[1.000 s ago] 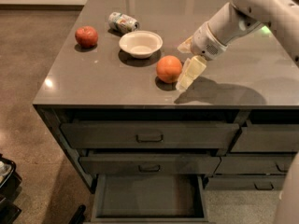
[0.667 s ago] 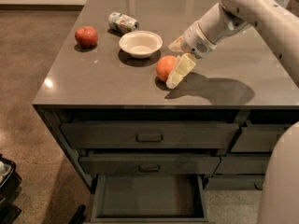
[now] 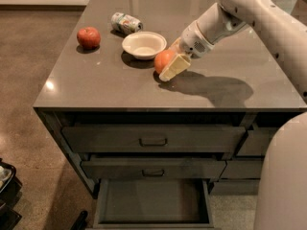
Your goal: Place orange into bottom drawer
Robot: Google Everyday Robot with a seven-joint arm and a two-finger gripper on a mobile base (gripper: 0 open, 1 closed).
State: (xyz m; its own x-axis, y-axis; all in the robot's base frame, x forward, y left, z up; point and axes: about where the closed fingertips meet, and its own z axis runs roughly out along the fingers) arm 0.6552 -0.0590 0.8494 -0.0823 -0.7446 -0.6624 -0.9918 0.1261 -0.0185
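Now my claw [image 3: 171, 62] sits open astride the orange [image 3: 162, 60], just right of the white bowl [image 3: 144, 44] on the counter [image 3: 96, 85], lined up to grip; the bottom drawer [image 3: 152, 200] stands pulled out below, ready

Grey countertop [image 3: 96, 87] carrying orange [image 3: 160, 59], sitting at gripper [image 3: 166, 64]; bowl [image 3: 144, 45] resting just beside gripper; can [image 3: 126, 23], apple [image 3: 88, 37] lying farther off, beyond bowl.

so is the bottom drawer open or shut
Open: the bottom drawer is pulled out, flat bottom showing. The end effector is at the orange on the countertop.
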